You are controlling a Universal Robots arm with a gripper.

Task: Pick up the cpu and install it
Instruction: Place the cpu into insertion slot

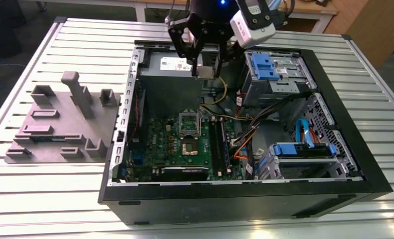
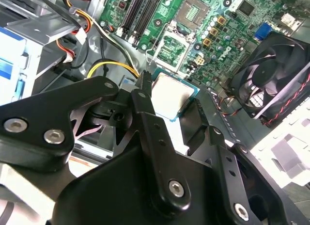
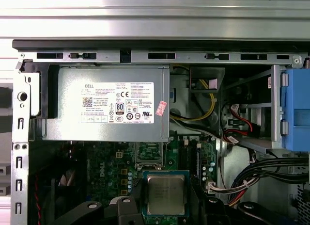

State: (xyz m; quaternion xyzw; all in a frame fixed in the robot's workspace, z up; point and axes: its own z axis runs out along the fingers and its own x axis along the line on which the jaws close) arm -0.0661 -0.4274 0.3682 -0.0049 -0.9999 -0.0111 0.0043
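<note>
Cpu (image 3: 166, 194) in gripper (image 1: 205, 70) over open computer case (image 1: 250, 200)

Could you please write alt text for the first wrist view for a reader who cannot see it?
The end effector grips the cpu, silvery top facing the camera, over the green motherboard inside an open computer case. Beyond it sits a grey power supply box with a white label.
</note>
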